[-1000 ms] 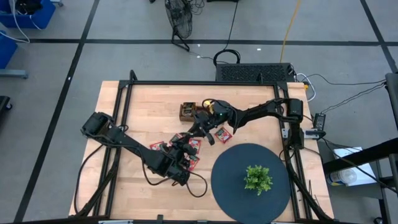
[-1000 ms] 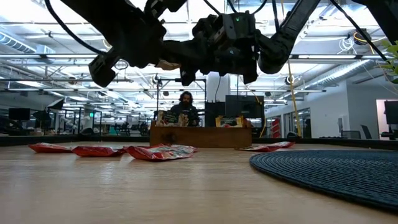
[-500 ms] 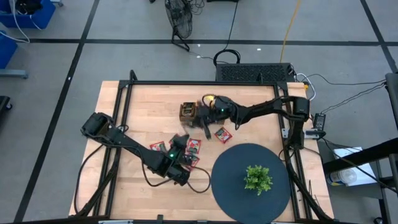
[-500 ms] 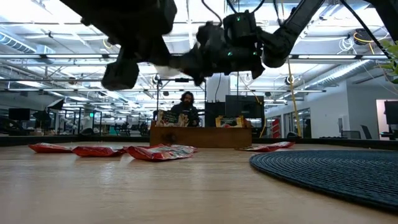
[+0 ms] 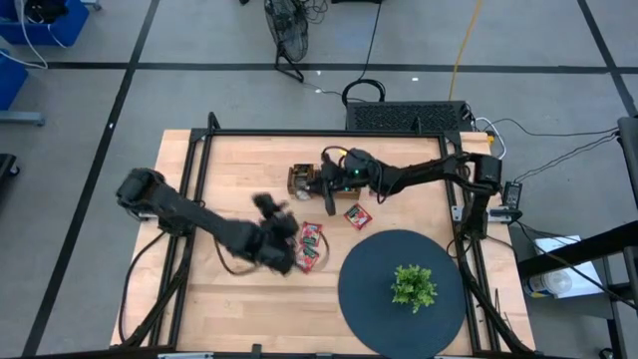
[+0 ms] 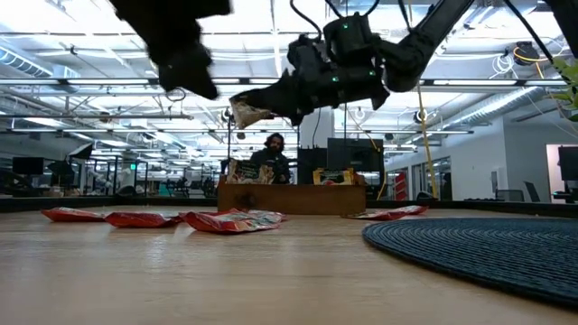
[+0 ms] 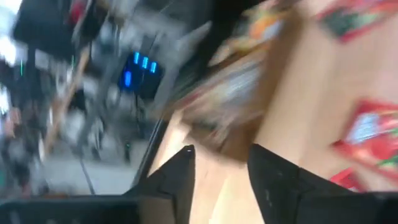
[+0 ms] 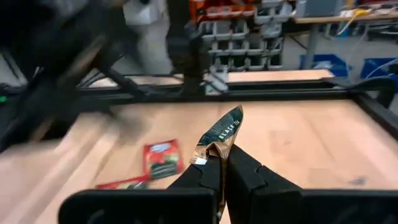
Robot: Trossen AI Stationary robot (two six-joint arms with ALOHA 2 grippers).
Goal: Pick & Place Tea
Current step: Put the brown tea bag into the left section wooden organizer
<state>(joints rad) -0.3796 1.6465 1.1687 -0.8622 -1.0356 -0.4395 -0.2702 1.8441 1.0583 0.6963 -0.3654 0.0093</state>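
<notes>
Right gripper [image 8: 219, 171]: fingers pinched tight on a dark sachet [image 8: 221, 134], grey-green w/ gold edge, held upright and crumpled. In high view the right gripper [image 5: 321, 185] sits above the brown wooden tray [image 5: 300, 179], near table's far-centre; low view shows the dark sachet [image 6: 250, 110] hanging in air, well above the tray [image 6: 293, 197].

Left gripper [image 7: 219, 168]: fingers apart, nothing between them. High view puts it [image 5: 267, 205] mid-table, raised, left of the loose tea.

Loose tea, tabletop:
- red sachets [image 5: 311, 244], small cluster just right of left arm's wrist, flat on wood.
- single red sachet [image 5: 358, 215], apart from cluster, just beside edge of dark round mat [image 5: 369, 289].
- low view: row of red sachets [image 6: 149, 218] flat on wooden table [image 6: 226, 280].

Misc:
- small green plant [image 5: 413, 286] on the mat.
- sachets standing in tray, seen in low view; colours unclear.
- person seated behind tray, bkgd, low view.
</notes>
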